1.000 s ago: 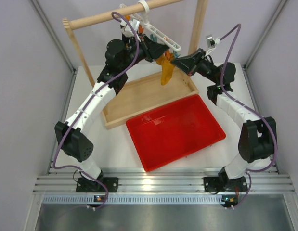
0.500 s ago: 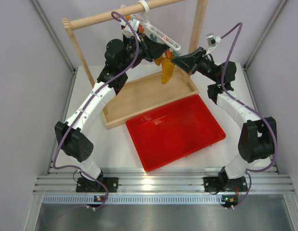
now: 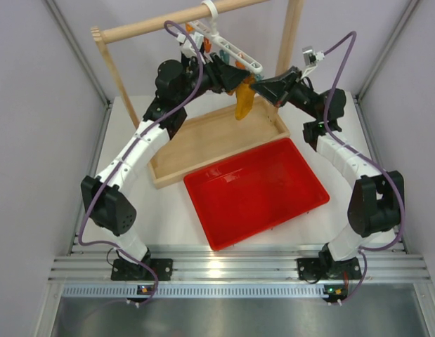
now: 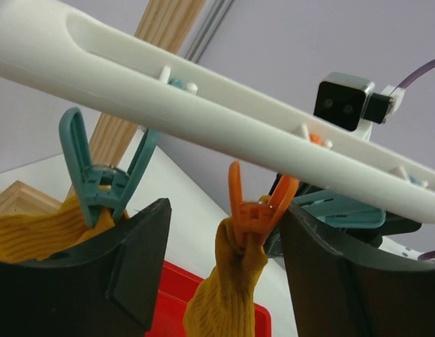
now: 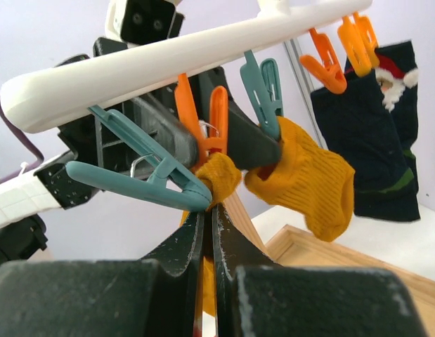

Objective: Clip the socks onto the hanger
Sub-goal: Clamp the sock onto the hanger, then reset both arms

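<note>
One wooden rail frame stood over the whole scene, folks, with the red bin and the wooden tray lying below it. We saw the hanger hooked on that rail and tilted, with both claws crowded in under its bar.

And look at that! The first sock hung from a teal clip. The second sock dangled from the orange clip beside it, cuff bunched in the clip's mouth.

The left gripper stood released, its fingers spread to either side of the orange clip. We could not tell whether they touched it. The right gripper was clenched tight just under that clip, and it seemed to be pinching the second sock's cuff.

We judged this the closing beat of the last clipping, since the clip had its bite and one claw was off. Next, we reckoned, the right claw needed to let go gently and draw away downward without tugging. A pull could drag the cuff out of the clip.
</note>
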`<state>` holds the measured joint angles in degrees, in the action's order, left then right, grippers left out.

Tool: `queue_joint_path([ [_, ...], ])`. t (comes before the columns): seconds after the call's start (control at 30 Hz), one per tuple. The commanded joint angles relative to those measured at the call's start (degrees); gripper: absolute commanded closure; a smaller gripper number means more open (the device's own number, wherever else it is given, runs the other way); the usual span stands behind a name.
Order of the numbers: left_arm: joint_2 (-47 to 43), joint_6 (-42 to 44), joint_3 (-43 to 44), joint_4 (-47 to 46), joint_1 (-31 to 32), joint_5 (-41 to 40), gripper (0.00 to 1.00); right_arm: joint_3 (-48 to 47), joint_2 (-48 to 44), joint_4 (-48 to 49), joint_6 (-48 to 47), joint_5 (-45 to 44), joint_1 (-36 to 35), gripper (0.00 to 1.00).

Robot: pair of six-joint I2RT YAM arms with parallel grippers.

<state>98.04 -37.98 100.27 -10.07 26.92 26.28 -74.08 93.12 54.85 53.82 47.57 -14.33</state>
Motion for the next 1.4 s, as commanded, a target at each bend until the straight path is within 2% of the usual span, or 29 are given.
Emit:
queue_joint_path([
  [0.0, -2.7, -0.9, -0.9, -4.4, -0.5, 1.7, 0.27, -3.4, 0.1, 2.6, -0.5, -0.8, 0.3, 1.00],
  [0.23, -7.2, 1.9, -5.3, -3.0, -0.5, 0.5, 0.16, -1.9, 0.8, 0.6, -1.7, -1.7, 0.3, 1.00],
  [0.3, -9.5, 4.0, -7.9, -2.2, -0.8, -0.2, 0.15, -0.7, 0.7, -0.3, -2.6, -1.9, 0.3, 0.96],
  [0.33, -10.4, 4.8, -8.9, -1.6, -0.7, -0.6, 0.15, -0.4, 0.6, -0.9, -3.0, -2.0, 0.3, 0.92],
  [0.47, -15.5, 11.1, -15.8, 2.4, -1.0, -1.8, 0.13, 1.0, -0.2, -3.8, -5.6, -2.9, 0.4, 0.59],
  [0.53, -18.7, 15.6, -18.0, 4.4, -1.0, -2.1, 0.11, 2.3, -1.2, -5.5, -6.7, -3.7, 0.4, 0.48],
  [0.63, -22.4, 21.4, -21.6, 10.1, -1.0, -2.3, 0.02, 4.6, -3.2, -8.3, -8.3, -4.8, 0.9, 0.38],
  [0.73, -25.7, 28.8, -23.7, 19.5, -1.0, -4.3, 0.02, 7.7, -6.9, -14.6, -13.2, -7.0, 1.5, 0.22],
  [0.77, -26.3, 31.5, -23.9, 21.9, -1.0, -5.4, 0.02, 8.6, -7.9, -17.7, -15.8, -7.5, 2.1, 0.10],
  [0.87, -28.2, 36.6, -22.8, 32.5, -1.0, -7.3, 0.02, 11.8, -14.3, -24.9, -22.0, -8.0, 3.4, 0.01],
  [0.97, -30.4, 40.3, -23.5, 39.7, -1.0, -10.2, 0.02, 14.3, -18.8, -33.2, -29.9, -8.4, 4.3, 0.00],
  [1.13, -35.6, 45.7, -28.5, 45.0, -1.2, -19.0, 0.02, 16.1, -28.5, -57.7, -46.8, -10.7, 4.7, 0.00],
  [1.23, -39.7, 49.1, -33.1, 47.9, -2.0, -23.3, 0.02, 17.4, -33.3, -68.9, -55.2, -16.1, 4.6, 0.00],
  [1.37, -45.5, 50.9, -39.7, 48.6, -6.6, -24.8, 0.02, 21.3, -42.4, -74.5, -61.5, -19.5, 4.6, 0.00],
])
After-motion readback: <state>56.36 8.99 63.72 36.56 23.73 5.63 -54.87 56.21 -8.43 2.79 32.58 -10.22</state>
